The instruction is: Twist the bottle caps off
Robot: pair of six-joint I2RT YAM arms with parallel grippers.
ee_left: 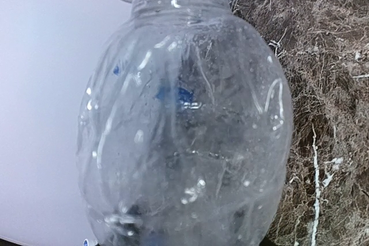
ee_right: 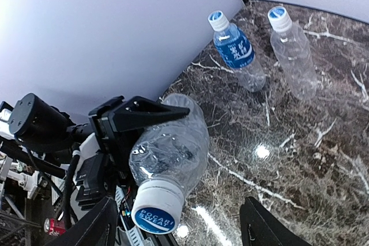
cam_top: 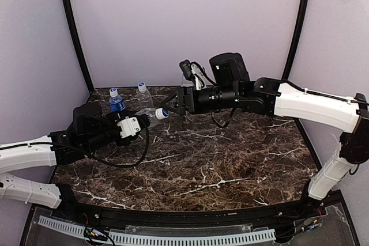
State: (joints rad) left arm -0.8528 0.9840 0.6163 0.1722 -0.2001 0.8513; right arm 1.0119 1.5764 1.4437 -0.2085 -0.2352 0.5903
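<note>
on the unscrewing step for one clear bottle (ee_right: 173,142): my left gripper (cam_top: 141,120) is clamped part-closed round its crumpled body, holding it tipped over above the far left of the table (ee_right: 300,159), with the cap (ee_right: 157,207) pointing at my right gripper (ee_right: 181,229). the right jaws are wide apart, just short of the cap and gripping nothing. next i reckon it has to pinch the cap square and twist while the left stops the body spinning.

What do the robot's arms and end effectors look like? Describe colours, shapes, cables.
The left arm and right arm have smooth white link shells and black joints. Loose black cables loop from both wrists. The left end effector and right end effector are black, two-fingered; the left carries a white block.
</note>
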